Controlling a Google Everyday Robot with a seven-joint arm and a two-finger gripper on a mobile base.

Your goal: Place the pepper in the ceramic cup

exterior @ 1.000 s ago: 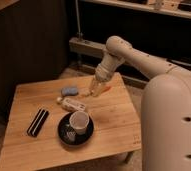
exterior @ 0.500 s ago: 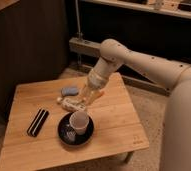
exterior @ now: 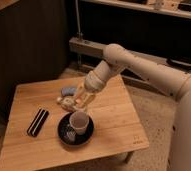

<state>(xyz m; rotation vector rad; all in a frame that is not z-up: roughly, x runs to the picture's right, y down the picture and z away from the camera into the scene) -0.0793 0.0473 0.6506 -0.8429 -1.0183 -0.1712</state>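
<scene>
The whitish ceramic cup (exterior: 79,122) stands on a black round saucer (exterior: 64,129) near the front middle of the wooden table (exterior: 116,125). My gripper (exterior: 80,104) points down well above and behind the cup's rim. An orange-red bit shows between its fingers, which I take for the pepper (exterior: 78,106); most of it is hidden. The gripper looks shut on it.
A blue-grey rounded lump (exterior: 68,91) and a white labelled tube (exterior: 65,103) lie just left of the gripper. A black flat oblong object (exterior: 37,122) lies at the table's left. A small pale item (exterior: 69,134) sits on the saucer beside the cup.
The arm has swung left and toward the front of the table, carrying the orange bit from beyond the tube to well above the cup. The table items have not moved.
</scene>
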